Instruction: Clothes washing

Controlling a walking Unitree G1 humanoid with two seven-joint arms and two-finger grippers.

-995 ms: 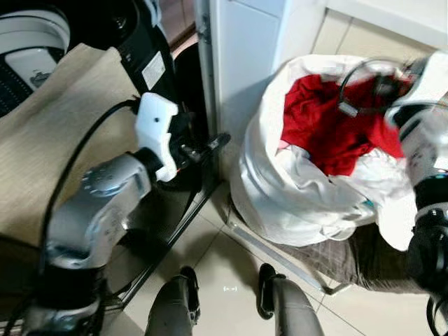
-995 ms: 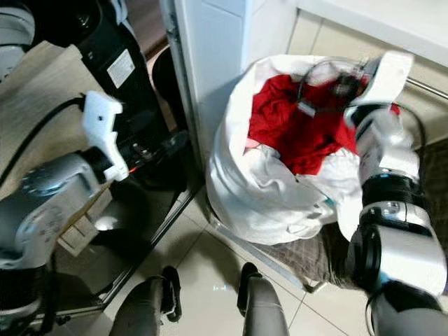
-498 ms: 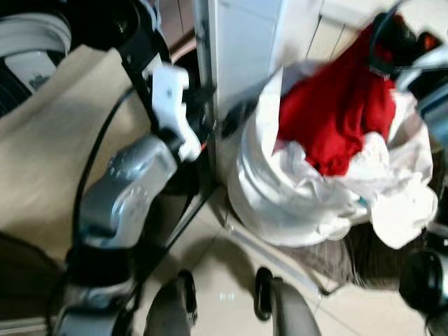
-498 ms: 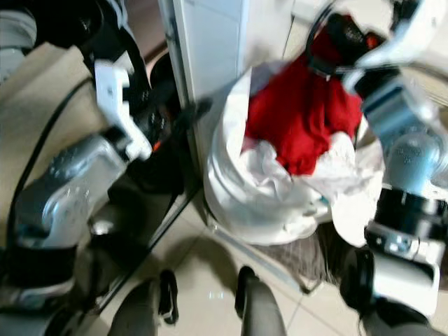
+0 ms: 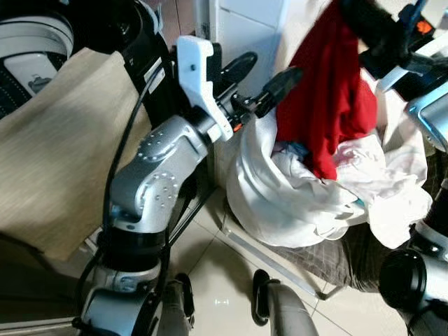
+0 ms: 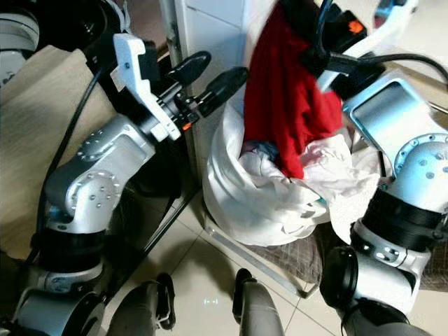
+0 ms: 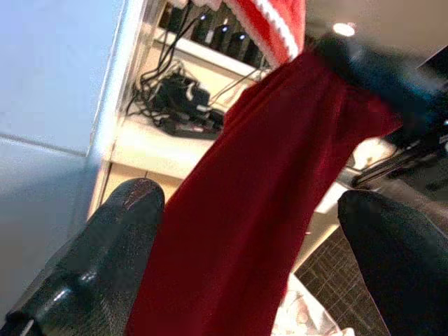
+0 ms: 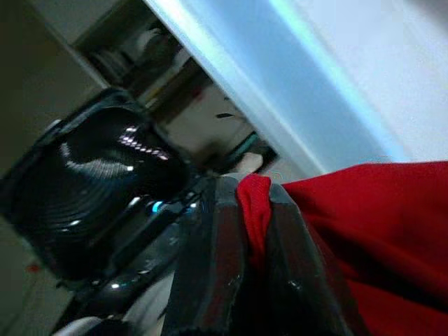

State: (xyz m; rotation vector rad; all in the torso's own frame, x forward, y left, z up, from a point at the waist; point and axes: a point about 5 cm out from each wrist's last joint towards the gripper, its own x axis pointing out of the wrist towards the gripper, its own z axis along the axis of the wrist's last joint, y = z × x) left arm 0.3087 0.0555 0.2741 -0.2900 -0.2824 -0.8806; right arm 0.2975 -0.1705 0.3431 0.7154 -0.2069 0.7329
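A red garment hangs stretched above a white laundry bag full of white clothes. My right gripper is shut on the garment's top edge, and in the right wrist view the red cloth is pinched between the two fingers. My left gripper is raised beside the bag, open, with its tips just left of the hanging cloth. In the left wrist view the red garment fills the gap between the spread fingers.
A white cabinet stands right behind the left gripper. A black machine with a dark round opening and a beige cloth are on the left. The bag rests on a dark mat on the tiled floor. My feet are below.
My right gripper has pulled the red garment up out of the bag. My left arm has risen and swung right, bringing its open fingers next to the cloth.
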